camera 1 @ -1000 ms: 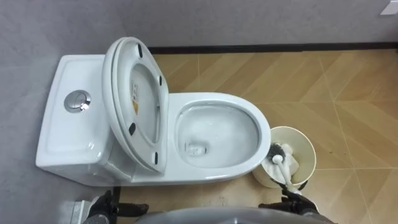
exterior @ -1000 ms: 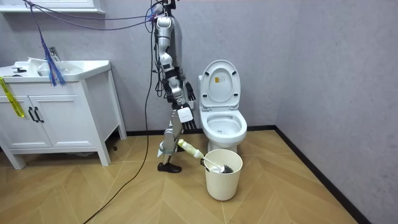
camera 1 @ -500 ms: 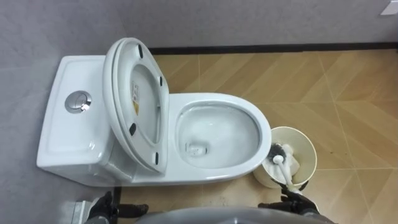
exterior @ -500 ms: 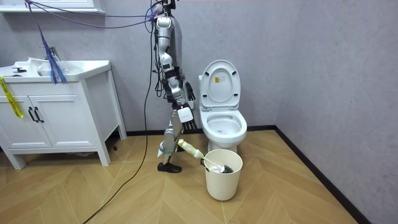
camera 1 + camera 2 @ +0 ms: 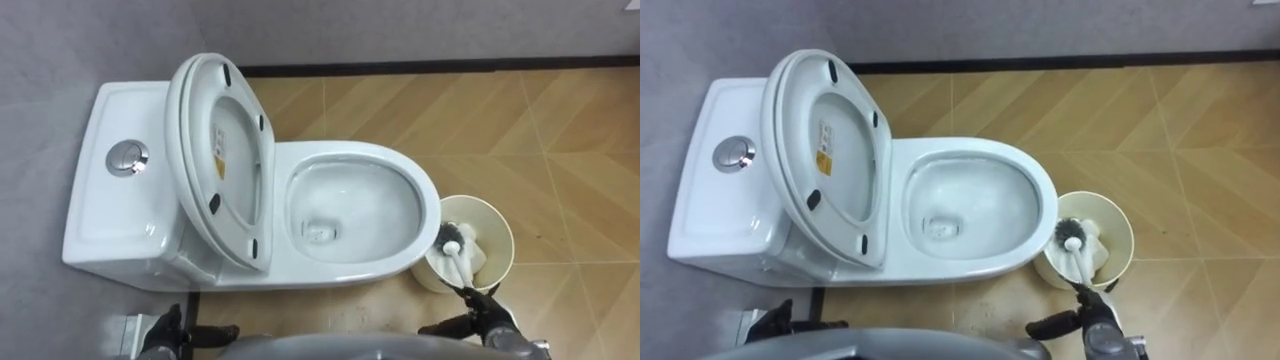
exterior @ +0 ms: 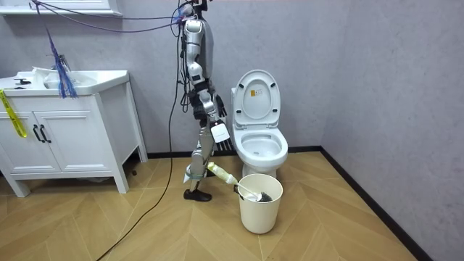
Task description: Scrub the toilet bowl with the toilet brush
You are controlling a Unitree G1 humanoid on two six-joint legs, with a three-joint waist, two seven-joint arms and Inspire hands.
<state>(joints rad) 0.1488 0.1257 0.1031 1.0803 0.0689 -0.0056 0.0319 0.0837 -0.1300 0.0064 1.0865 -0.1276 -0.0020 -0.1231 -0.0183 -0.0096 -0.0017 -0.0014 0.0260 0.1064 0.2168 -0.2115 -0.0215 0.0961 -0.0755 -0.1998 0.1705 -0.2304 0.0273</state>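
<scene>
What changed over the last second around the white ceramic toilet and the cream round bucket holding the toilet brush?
Very little. The head camera shifted, so the eye views' framing moved, not the things. In the room view the right hand swung slightly towards the white ceramic toilet. Nothing was grasped or released. The white-handled toilet brush still leans in the cream round bucket, and the left hand stays open.

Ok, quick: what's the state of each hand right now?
Left hand: open, fingers relaxed, holding nothing.
Right hand: open, holding nothing; the toilet brush stands in the bucket.
</scene>
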